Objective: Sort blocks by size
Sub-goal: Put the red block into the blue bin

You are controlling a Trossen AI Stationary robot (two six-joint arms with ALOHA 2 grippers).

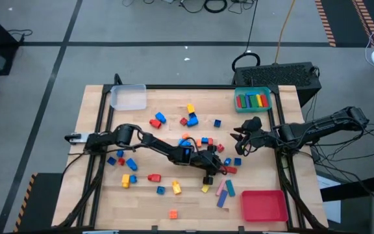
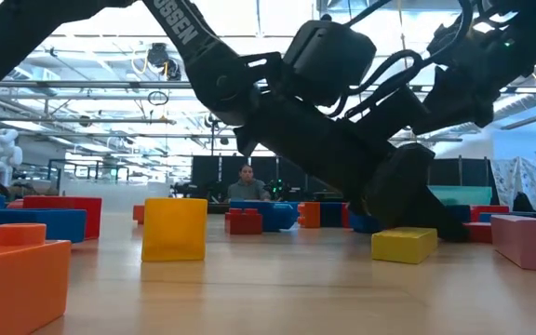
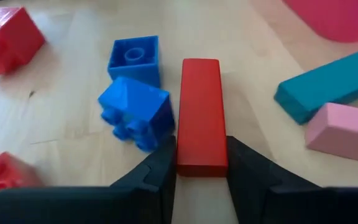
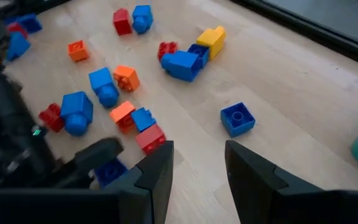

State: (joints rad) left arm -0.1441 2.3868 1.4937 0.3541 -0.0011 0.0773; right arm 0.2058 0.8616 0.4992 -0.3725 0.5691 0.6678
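Small bricks in red, blue, orange and yellow lie scattered over the wooden table (image 1: 96, 195). My left gripper (image 1: 222, 168) reaches low across the table's middle and is shut on a long red bar (image 3: 201, 115), which lies flat on the wood. Two blue bricks (image 3: 135, 87) sit right beside the bar. My right gripper (image 1: 241, 139) hangs open above the table's right side, with nothing between its fingers (image 4: 157, 171); a single blue brick (image 4: 237, 119) lies ahead of it. My left gripper pinches the red bar by its two long sides, at the end nearest the wrist (image 3: 201, 163), between its two fingers (image 3: 161, 163). The fingers slant down along the bar's length. The bar lies flat on the table.
A clear tray (image 1: 128, 97) stands at the far left. At the far right a teal tray (image 1: 253, 99) holds long bars. A red tray (image 1: 263, 205) sits at the near right, and a teal bar (image 3: 328, 84) and a pink bar (image 3: 344, 130) lie near it.
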